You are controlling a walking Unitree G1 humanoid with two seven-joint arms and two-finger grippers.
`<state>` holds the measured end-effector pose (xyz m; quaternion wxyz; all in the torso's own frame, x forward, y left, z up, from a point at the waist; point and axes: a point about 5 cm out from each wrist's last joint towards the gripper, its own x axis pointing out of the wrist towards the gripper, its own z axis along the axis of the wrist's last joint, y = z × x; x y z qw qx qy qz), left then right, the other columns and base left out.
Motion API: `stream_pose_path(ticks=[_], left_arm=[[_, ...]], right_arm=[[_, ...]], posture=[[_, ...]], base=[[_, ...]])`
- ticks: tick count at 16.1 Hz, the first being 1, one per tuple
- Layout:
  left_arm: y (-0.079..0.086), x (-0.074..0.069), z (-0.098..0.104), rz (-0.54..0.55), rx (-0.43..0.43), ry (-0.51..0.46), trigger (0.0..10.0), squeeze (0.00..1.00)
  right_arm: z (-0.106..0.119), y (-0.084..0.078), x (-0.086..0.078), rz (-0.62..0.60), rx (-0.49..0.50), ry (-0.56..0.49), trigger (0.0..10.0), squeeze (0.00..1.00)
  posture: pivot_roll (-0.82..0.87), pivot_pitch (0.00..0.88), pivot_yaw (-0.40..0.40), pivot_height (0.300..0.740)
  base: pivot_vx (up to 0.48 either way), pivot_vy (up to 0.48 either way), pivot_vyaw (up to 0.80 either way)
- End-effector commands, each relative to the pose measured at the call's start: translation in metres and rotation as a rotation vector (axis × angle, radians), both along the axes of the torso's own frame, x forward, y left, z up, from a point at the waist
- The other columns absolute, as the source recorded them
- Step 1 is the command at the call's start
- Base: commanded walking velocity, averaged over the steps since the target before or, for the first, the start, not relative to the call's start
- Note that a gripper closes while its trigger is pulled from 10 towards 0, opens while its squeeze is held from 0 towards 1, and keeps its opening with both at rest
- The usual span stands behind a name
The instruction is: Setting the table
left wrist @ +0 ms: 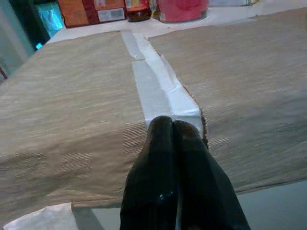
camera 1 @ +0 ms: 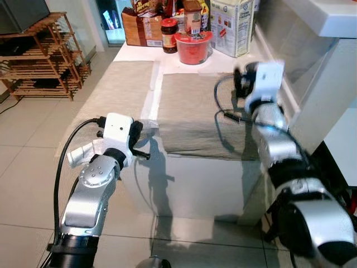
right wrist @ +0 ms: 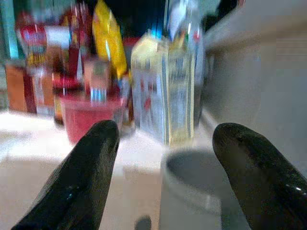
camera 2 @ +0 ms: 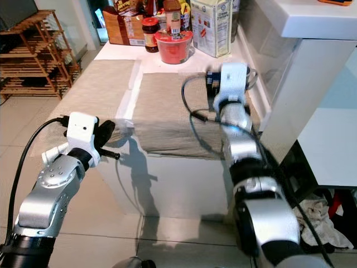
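Note:
Two beige placemats lie side by side on the white table (left wrist: 153,81), the left placemat (camera 1: 120,84) and the right placemat (camera 1: 189,106). My left gripper (left wrist: 171,125) is shut with nothing in it, its tips at the table's front edge over the white strip between the mats. My right gripper (right wrist: 165,143) is open above the far right part of the right placemat, by the wall. A grey cup (right wrist: 192,191) stands just beyond and between its fingers (right wrist: 91,158). In the left eye view my right wrist camera (camera 1: 262,78) hides the cup.
At the table's back stand a red lidded container (camera 1: 193,47), a carton (camera 1: 231,25), a dark jar (camera 1: 169,34) and a brown box (camera 1: 136,28). A white counter (camera 1: 329,17) rises on the right. A wooden shelf (camera 1: 39,56) stands at far left on tiled floor.

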<state>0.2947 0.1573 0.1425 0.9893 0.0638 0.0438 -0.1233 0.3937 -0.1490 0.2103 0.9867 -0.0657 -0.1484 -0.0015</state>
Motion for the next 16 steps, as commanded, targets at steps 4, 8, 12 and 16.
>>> stream_pose_path(ticks=[4, 8, 12, 16], left_arm=[[-0.002, 0.000, 0.005, -0.007, 0.012, -0.008, 10.0, 0.00], [-0.002, 0.000, 0.006, -0.008, 0.014, -0.005, 10.0, 0.00], [-0.002, 0.002, 0.009, -0.009, 0.015, -0.006, 10.0, 0.00], [0.001, 0.003, 0.011, 0.000, 0.016, -0.008, 10.0, 0.00]], right_arm=[[0.016, -0.012, 0.004, -0.055, 0.015, -0.067, 10.0, 0.00], [0.001, -0.024, 0.005, -0.108, 0.008, -0.010, 10.0, 0.00], [-0.017, -0.026, 0.008, -0.110, 0.047, 0.111, 10.0, 0.00], [-0.029, -0.011, 0.010, -0.040, 0.162, 0.221, 10.0, 0.00]], posture=[[0.03, 0.004, 0.076, 0.736], [0.02, 0.008, 0.078, 0.736], [0.03, 0.020, 0.081, 0.736], [0.04, 0.030, 0.073, 0.736]], base=[[0.000, 0.000, 0.00], [0.000, 0.000, 0.00], [0.000, 0.000, 0.00], [0.000, 0.000, 0.00]])
